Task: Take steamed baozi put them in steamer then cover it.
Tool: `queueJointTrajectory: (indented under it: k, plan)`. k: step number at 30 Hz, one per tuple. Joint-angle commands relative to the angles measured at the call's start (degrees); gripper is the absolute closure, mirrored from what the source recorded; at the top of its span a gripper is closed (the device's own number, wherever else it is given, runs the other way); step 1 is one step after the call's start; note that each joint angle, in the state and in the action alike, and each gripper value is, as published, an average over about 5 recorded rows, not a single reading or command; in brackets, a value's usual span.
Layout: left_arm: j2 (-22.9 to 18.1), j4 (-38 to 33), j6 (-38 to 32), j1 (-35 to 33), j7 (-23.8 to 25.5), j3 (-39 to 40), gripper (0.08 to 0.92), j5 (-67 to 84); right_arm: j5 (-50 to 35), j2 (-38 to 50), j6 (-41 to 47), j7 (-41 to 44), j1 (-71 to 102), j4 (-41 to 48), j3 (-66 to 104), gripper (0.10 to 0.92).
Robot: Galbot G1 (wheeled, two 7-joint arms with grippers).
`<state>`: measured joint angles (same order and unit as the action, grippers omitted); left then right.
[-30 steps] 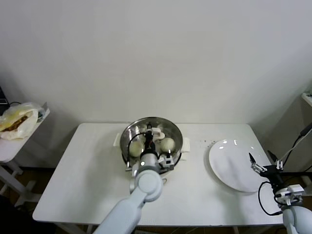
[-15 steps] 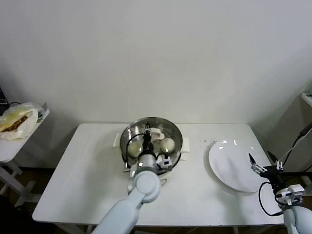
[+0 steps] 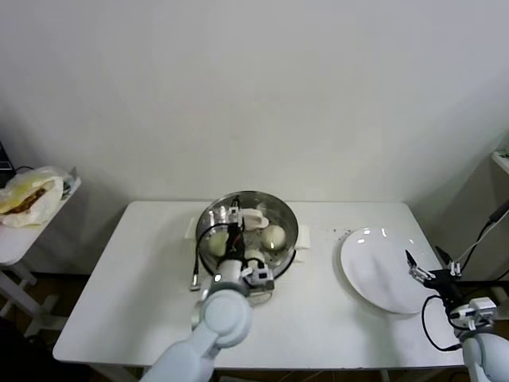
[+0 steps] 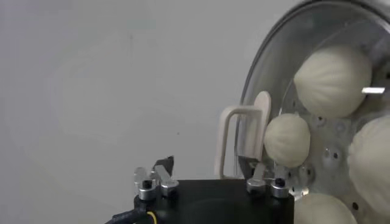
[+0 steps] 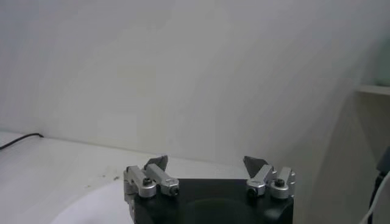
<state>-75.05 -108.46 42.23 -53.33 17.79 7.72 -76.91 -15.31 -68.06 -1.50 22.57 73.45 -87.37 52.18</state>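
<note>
The steamer stands at the table's middle back with the glass cover on it; the cover's cream handle is at its centre. Several cream-white baozi show through the glass. In the left wrist view the baozi lie on the perforated tray, beside the steamer's rim and the cover's cream handle. My left gripper is open and empty over the steamer's left side. My right gripper is open and empty at the white plate's right edge.
A flat white plate lies on the table's right part, also low in the right wrist view. A side table with a bag of food stands at the far left. A shelf is at the far right.
My left gripper has drawn back from the cover's handle toward me and to the left. The cover stays on the steamer. The right arm has not moved.
</note>
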Motion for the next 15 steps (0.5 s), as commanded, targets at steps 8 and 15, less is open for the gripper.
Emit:
queueJointTrajectory:
  k: [8, 15]
  plan:
    - [8.71, -18.56, -3.83, -15.74, -14.54, -10.25, 0.179, 17.82, 0.86, 0.42, 0.82, -0.05, -0.85, -0.08, -0.93, 0.203]
    - [8.58, -16.98, -21.97, -26.37, -28.88, -29.66, 0.177, 43.5, 1.28, 0.39, 0.08, 0.34, -0.5, -0.24, -1.4, 0.203]
